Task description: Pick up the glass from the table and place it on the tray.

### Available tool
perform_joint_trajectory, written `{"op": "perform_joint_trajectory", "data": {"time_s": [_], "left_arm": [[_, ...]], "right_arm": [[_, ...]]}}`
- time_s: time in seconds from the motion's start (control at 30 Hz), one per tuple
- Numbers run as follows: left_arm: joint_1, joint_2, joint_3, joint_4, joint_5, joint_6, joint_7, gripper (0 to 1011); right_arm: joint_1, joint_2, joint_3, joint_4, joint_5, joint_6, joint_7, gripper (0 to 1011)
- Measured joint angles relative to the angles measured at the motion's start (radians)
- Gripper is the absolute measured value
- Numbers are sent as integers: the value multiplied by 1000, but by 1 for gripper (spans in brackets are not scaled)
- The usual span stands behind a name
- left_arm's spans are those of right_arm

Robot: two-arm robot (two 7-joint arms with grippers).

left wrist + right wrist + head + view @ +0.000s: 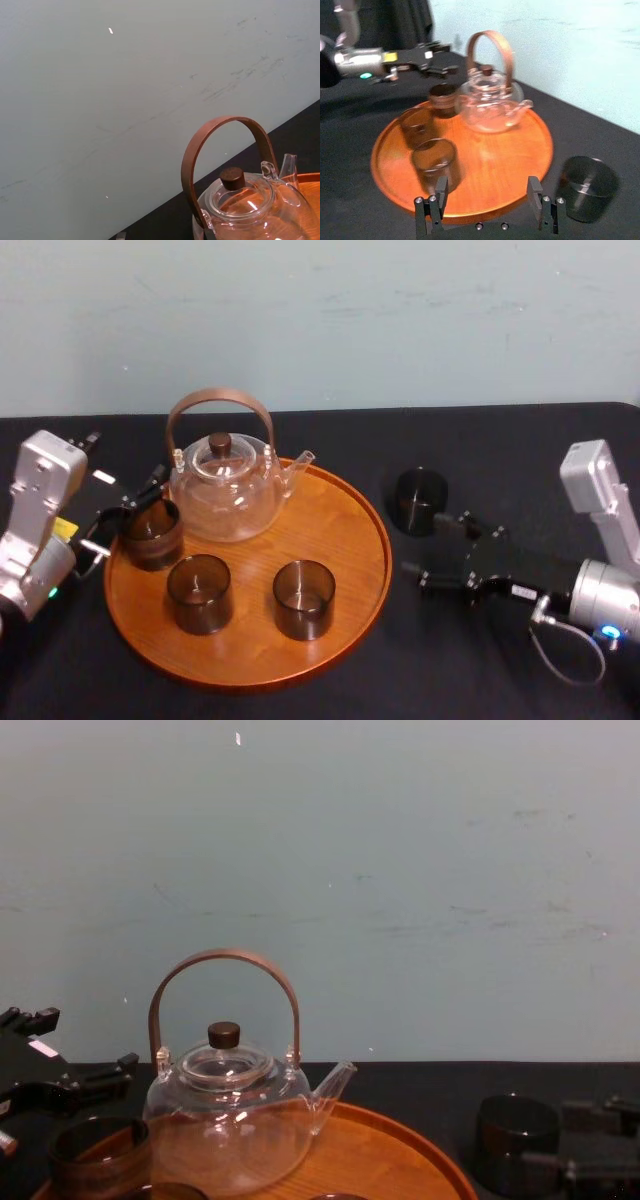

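Note:
A dark glass (418, 500) stands on the black table just right of the round wooden tray (350, 560). My right gripper (435, 548) is open beside it, low over the table. In the right wrist view the glass (587, 187) lies outside the gripper's (487, 195) gap, and the tray's rim (485, 212) is between the fingers. Three more dark glasses (200, 592) (303, 598) (152, 533) stand on the tray. My left gripper (125, 515) is at the tray's left edge, its fingers apart by the leftmost glass.
A glass teapot (225, 490) with a brown arched handle stands at the back of the tray. A pale wall runs behind the table. Bare black tabletop lies to the right of and in front of the tray.

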Motion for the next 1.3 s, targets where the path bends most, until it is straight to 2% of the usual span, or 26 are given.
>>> {"op": "perform_joint_trajectory", "data": {"time_s": [0.33, 0.67, 1.03, 1.3], "left_arm": [[0, 0, 0, 0, 0, 0, 0, 1001], [0, 0, 0, 0, 0, 0, 0, 1001], [0, 0, 0, 0, 0, 0, 0, 1001], [0, 0, 0, 0, 0, 0, 0, 1002]], "right_arm": [[-17, -41, 75, 21, 2, 31, -118, 1004], [-15, -80, 113, 50, -14, 95, -191, 1004], [17, -117, 117, 96, -51, 151, -217, 1004], [59, -132, 89, 128, -112, 180, -216, 1004]]}}
